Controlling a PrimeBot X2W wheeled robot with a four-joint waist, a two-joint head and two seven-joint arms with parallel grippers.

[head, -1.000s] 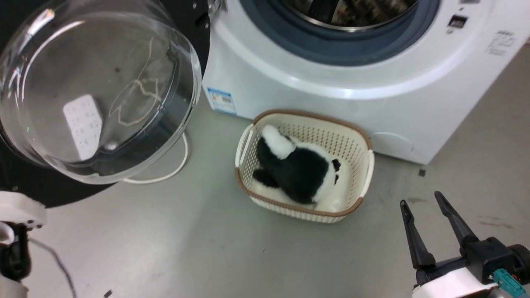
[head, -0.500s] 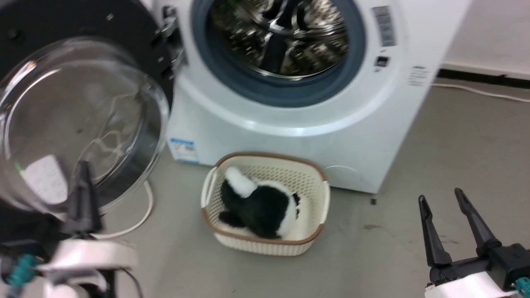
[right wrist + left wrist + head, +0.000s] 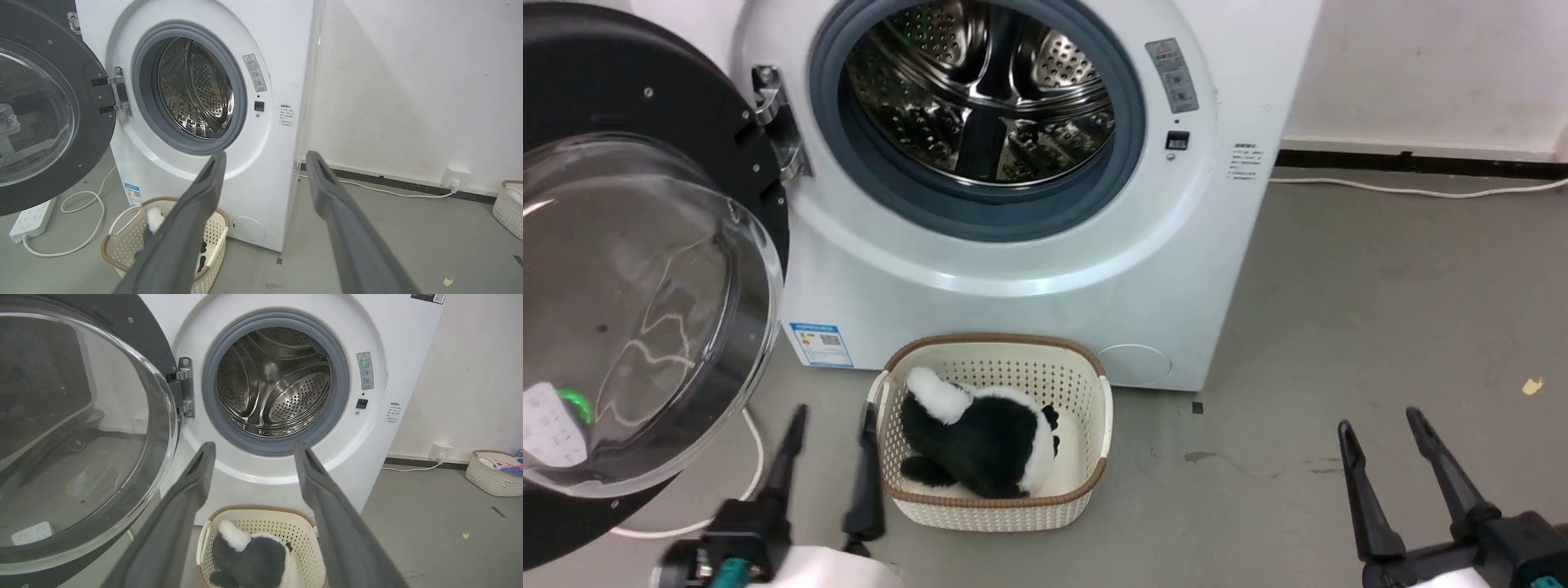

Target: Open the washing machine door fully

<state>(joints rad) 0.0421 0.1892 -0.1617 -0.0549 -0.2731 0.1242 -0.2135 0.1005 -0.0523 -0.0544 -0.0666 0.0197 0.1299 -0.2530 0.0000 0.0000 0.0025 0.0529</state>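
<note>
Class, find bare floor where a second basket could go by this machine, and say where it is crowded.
Free: the floor right of the washing machine, bordered by the wall cable and the right gripper. Crowded: by the open washing machine door, with the power strip, basket and left gripper close together.

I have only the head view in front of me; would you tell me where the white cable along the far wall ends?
Observer: In the right wrist view that cable runs to a wall socket low on the wall, to the right of the washing machine.
Operator: Thank you. And where does the white loop of cable near the open door lead?
Observer: It joins a white power strip that lies flat on the floor below the washing machine door.
</note>
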